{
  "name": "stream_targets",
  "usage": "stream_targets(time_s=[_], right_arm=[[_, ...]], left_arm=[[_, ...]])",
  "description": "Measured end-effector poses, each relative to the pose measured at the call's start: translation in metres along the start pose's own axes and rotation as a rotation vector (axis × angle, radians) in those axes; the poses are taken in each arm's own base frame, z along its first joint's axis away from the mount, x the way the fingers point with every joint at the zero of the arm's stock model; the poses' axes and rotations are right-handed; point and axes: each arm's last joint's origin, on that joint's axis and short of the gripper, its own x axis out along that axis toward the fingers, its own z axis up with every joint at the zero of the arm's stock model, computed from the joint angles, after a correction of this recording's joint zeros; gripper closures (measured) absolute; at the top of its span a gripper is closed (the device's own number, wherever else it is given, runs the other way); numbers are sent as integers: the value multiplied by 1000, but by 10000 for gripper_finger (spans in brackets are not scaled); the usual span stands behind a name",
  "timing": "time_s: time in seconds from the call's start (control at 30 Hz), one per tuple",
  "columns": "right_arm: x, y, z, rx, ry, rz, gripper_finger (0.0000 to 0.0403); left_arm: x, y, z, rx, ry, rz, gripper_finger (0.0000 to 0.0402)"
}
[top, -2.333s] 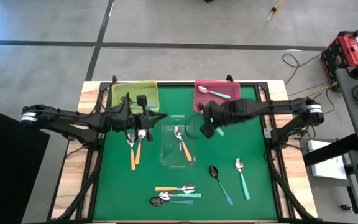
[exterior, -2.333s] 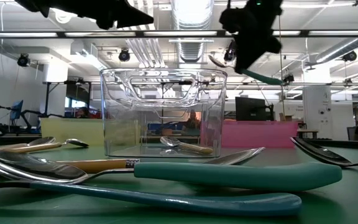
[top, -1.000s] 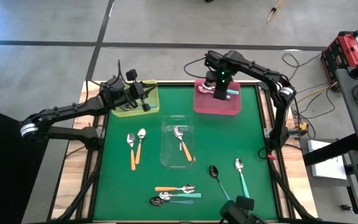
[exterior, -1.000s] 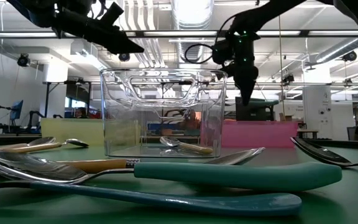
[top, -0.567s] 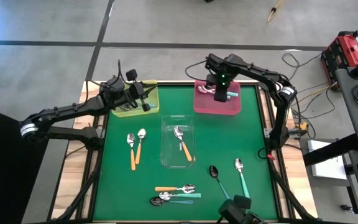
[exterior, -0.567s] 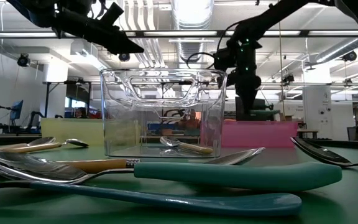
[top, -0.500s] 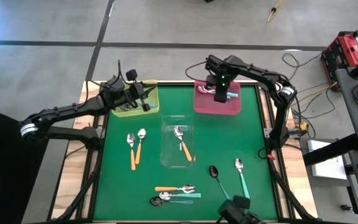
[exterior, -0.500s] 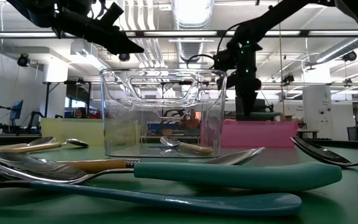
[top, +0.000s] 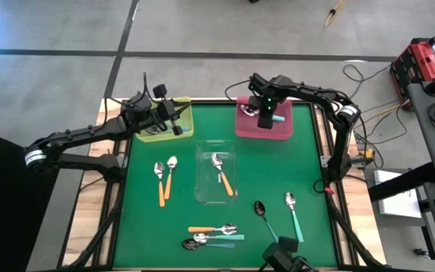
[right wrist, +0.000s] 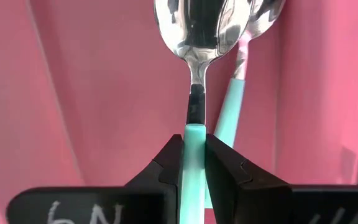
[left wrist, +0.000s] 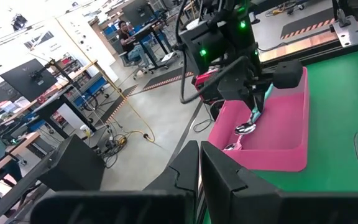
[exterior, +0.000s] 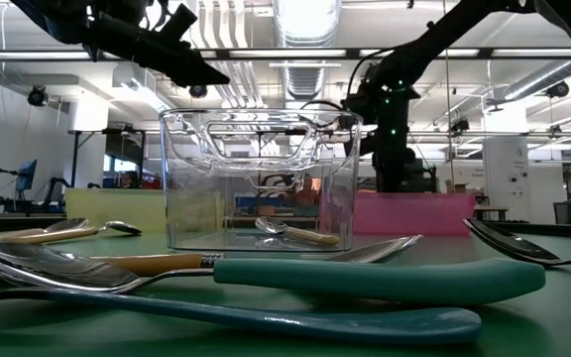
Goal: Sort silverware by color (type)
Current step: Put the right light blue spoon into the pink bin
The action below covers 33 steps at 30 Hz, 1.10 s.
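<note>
The teal-handled spoon (right wrist: 194, 93) I'm carrying sits clamped by its handle in my right claw (right wrist: 192, 163), bowl-down inside the pink tray (top: 248, 127) beside another teal spoon (right wrist: 238, 81) lying there, while my left claw (top: 174, 124), clenched empty, hovers over the yellow tray (top: 186, 121).

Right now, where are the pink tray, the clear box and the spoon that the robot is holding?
pink tray (top: 248, 130): high view, on its bare floor near the front left corner.
clear box (top: 205, 193): high view, on its front left part.
held teal-handled spoon (right wrist: 196, 28): right wrist view, on its shiny bowl.
</note>
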Motion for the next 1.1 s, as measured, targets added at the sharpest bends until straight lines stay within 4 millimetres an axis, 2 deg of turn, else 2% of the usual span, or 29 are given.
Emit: stream_targets(time_s=[0.37,0.63,1.1], right_arm=[[20,6,-6,-2,-13,11,367],[21,6,0,-21,-71,-13,367],[23,14,3,-87,-69,-9,367]], left_arm=[[0,0,0,0,0,0,401],[0,0,0,0,0,0,401],[0,0,0,0,1,0,401]])
